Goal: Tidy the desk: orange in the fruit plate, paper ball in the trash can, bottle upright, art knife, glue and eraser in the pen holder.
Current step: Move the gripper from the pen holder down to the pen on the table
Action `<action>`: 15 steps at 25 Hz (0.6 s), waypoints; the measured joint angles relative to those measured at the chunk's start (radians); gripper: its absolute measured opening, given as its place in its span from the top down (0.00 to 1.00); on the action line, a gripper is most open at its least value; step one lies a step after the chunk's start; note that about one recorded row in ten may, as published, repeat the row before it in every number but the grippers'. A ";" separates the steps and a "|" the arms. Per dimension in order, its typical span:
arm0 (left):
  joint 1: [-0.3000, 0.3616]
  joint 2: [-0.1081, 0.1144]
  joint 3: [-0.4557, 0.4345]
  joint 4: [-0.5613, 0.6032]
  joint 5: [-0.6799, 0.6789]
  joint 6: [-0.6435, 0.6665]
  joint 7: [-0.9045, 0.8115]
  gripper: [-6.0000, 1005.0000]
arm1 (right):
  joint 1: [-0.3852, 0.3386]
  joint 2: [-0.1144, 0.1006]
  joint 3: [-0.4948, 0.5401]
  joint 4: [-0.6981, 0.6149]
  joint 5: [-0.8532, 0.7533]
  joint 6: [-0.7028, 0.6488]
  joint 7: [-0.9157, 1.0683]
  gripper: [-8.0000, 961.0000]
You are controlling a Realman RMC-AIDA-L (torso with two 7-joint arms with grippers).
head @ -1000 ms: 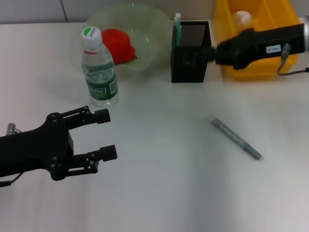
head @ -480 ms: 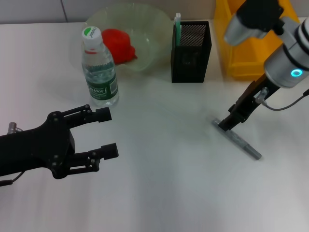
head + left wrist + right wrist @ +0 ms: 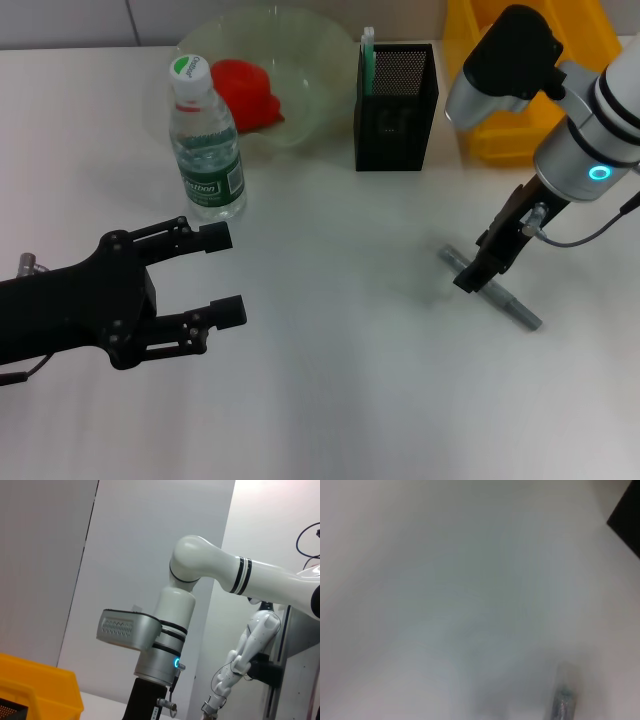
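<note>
A grey art knife (image 3: pixel 491 289) lies on the white table at the right; its end also shows in the right wrist view (image 3: pixel 563 700). My right gripper (image 3: pixel 477 268) points down and sits right over the knife, a little in from its far-left end. The clear bottle (image 3: pixel 205 148) with a green cap stands upright at the back left. The orange (image 3: pixel 245 90) lies in the pale green fruit plate (image 3: pixel 310 70). The black mesh pen holder (image 3: pixel 396 95) holds a green-and-white stick (image 3: pixel 368 45). My left gripper (image 3: pixel 226 275) is open and empty at the front left. No paper ball shows.
A yellow bin (image 3: pixel 500 140) stands at the back right, partly hidden behind my right arm; its corner shows in the left wrist view (image 3: pixel 35 687). The pen holder's corner shows in the right wrist view (image 3: pixel 626 515).
My right arm has swung from beside the pen holder down to the art knife, and has sunk a little lower over it in the last half second. The left arm has not moved.
</note>
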 joint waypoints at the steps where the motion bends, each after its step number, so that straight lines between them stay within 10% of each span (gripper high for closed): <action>1: 0.000 0.000 0.000 0.000 0.000 0.000 0.000 0.22 | 0.000 0.000 -0.006 0.000 0.000 0.000 0.000 0.29; 15: -0.003 -0.004 0.000 0.000 0.000 -0.002 0.004 0.22 | 0.003 0.001 -0.025 0.024 -0.006 0.006 0.002 0.53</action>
